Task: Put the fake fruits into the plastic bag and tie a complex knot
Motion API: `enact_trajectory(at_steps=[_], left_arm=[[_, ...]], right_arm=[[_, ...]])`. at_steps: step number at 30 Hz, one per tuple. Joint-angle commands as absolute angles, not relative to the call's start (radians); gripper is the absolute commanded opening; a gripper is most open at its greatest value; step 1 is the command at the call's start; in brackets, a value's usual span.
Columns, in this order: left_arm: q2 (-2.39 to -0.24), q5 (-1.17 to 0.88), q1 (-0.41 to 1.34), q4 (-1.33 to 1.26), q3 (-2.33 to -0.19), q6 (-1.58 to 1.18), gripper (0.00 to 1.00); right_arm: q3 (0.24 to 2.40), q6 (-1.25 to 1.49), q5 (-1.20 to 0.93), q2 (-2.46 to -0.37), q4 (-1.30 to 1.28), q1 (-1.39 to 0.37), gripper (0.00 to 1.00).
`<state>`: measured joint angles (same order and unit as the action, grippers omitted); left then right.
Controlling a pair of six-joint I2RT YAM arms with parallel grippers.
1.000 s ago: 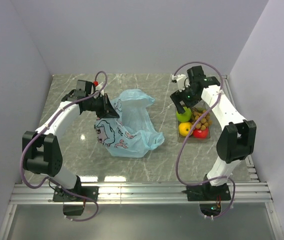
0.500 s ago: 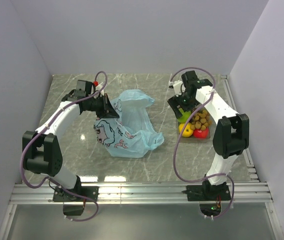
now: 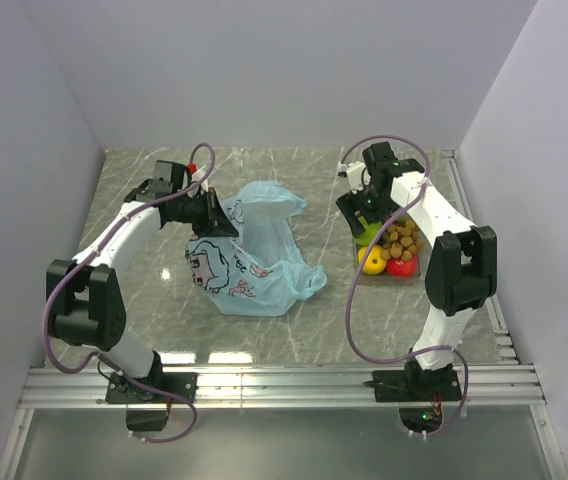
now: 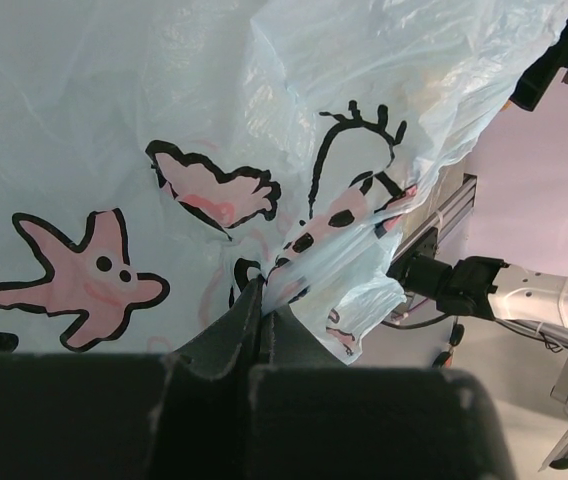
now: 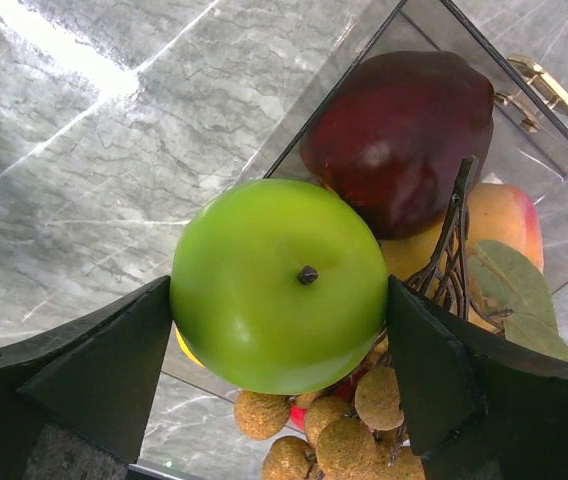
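The light-blue plastic bag (image 3: 259,250) with its cartoon print lies crumpled at mid-table. My left gripper (image 3: 216,216) is shut on a fold of its left rim, and in the left wrist view the bag (image 4: 214,130) fills the frame above my closed gripper (image 4: 262,300). My right gripper (image 3: 365,216) is over the far end of the tray. Its fingers (image 5: 114,370) press both sides of the green apple (image 5: 279,285), which also shows in the top view (image 3: 369,233). A dark red fruit (image 5: 399,135), a yellow-orange fruit (image 5: 499,225) and brown balls (image 5: 359,425) lie beneath.
The clear rectangular tray (image 3: 385,277) stands right of the bag, and its rim shows in the right wrist view (image 5: 334,100). It holds a yellow fruit (image 3: 371,260), a red fruit (image 3: 400,265) and the brown balls (image 3: 405,238). White walls enclose the table.
My right arm has folded inward and its gripper has come down around the green apple at the tray's far end. The left arm and the bag have not moved.
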<state>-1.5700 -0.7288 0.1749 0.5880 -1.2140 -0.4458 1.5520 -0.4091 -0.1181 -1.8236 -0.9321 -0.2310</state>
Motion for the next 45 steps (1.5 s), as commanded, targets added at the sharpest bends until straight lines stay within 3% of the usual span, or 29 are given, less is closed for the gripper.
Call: enact_trajectory(at_steps=[1,11,22,31,42,44,45], left_arm=[[-1.562,-0.747,0.17,0.575,-1.236,-0.426,0.0],[-1.577,-0.804,0.16,0.569,-1.238,-0.437,0.0],[-1.588,-1.089,0.15,0.341,-1.204,-0.638,0.0],[-1.615,-1.248,0.166,-0.128,-1.071,-0.946,0.0],[-1.709,-1.322,0.195,-0.943,-0.881,-1.428,0.0],[-1.741,-1.322,0.195,-1.106,-0.861,-1.529,0.0],[-1.755,-1.324,0.195,-1.17,-0.856,-1.567,0.0]], right_arm=[[1.586,-0.399,-0.146,-1.796,-0.968,-0.232,0.66],[1.733,-0.362,-0.227,-1.738,-1.032,-0.213,0.62],[1.763,-0.258,-0.662,-1.585,-1.005,-0.235,0.56],[1.712,-0.192,-0.726,-1.479,-0.83,-0.357,0.51],[1.591,-0.163,-0.502,-1.612,-0.629,-0.526,0.43],[1.551,-0.156,-0.46,-1.629,-0.586,-0.56,0.43],[1.525,-0.158,-0.454,-1.635,-0.575,-0.574,0.53]])
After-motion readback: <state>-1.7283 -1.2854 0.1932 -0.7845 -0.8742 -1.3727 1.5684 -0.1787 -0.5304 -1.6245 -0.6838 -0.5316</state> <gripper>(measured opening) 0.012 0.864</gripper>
